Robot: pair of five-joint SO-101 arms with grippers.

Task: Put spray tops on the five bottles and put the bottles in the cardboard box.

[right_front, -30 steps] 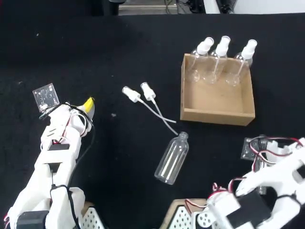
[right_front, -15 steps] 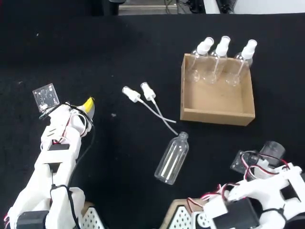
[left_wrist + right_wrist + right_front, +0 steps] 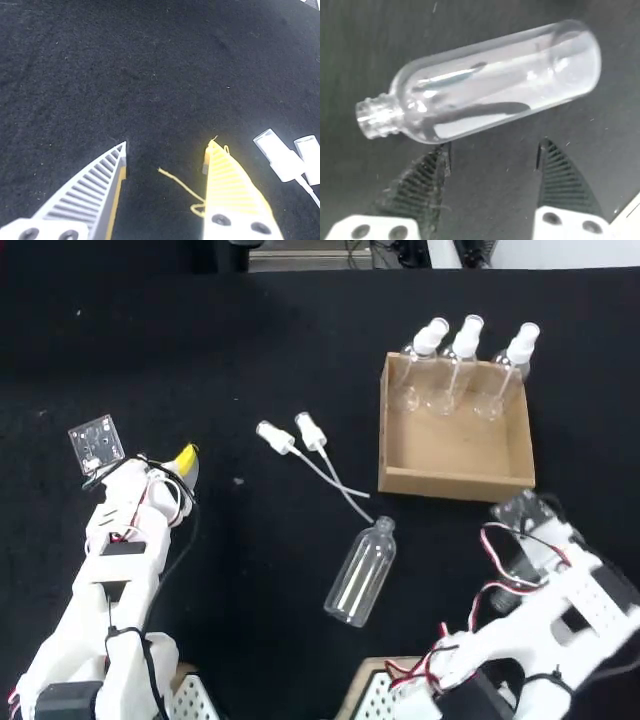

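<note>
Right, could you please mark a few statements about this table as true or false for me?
1. Three capped bottles stand inside the cardboard box. True.
2. The two loose spray tops lie in the box. False: they lie on the table, outside the box.
3. The bottle lying on the table has no spray top. True.
4. The left gripper is shut on a spray top. False: it is open and holds nothing.
</note>
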